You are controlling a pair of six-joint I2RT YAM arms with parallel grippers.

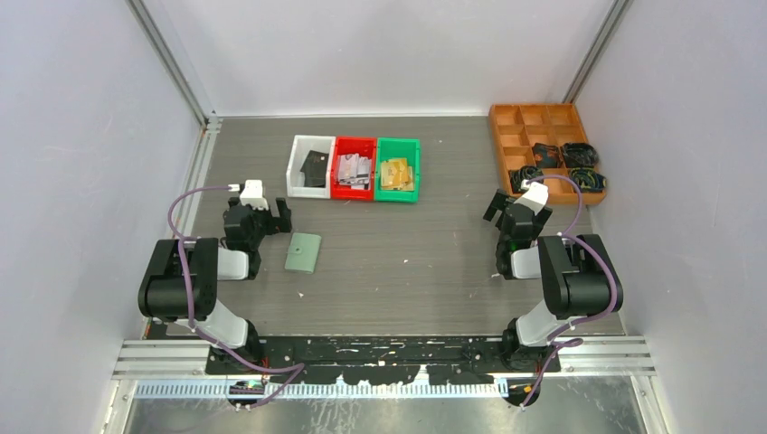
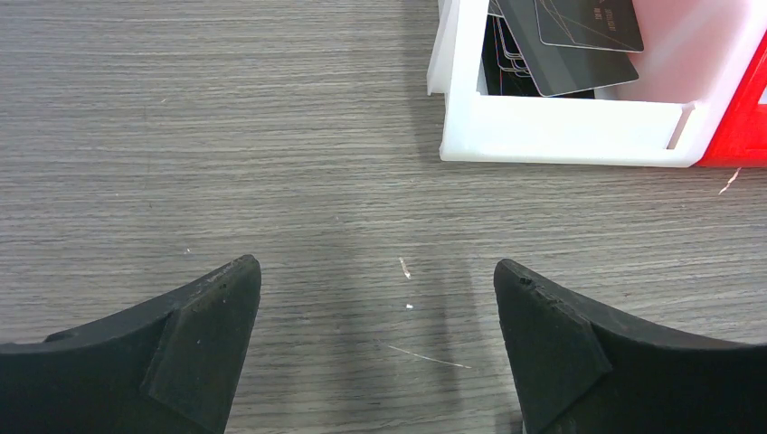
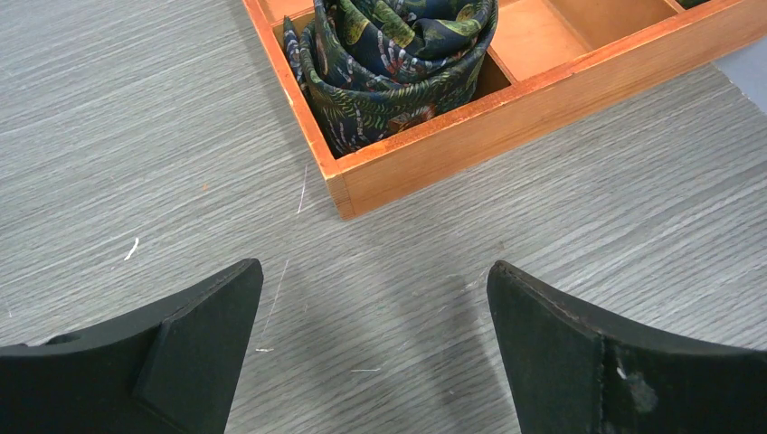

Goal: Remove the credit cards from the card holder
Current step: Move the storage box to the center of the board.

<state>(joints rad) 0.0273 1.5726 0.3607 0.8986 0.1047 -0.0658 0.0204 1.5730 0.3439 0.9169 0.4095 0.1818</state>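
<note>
The white bin [image 1: 298, 177] holds black credit cards [image 1: 314, 169], the red bin [image 1: 354, 142] silver cards [image 1: 355, 169], the green bin [image 1: 398, 142] gold cards [image 1: 397, 174]. The card holder [image 1: 303, 252] lies flat on the tabletop [image 1: 407, 262] just beside my left fingers [image 2: 199, 334], spread and empty. My right fingers [image 3: 194, 339], also spread, face a wooden tray [image 3: 506, 117] holding rolled cloth [image 3: 398, 63].

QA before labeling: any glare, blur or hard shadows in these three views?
Top external: even, diffuse light, no glare, card holder clearly outlined. Left wrist: white bin wall bright, edges still readable; faint soft shadow under the left tool. Right wrist: wooden tray crisp, soft shadow under the right tool.
</note>
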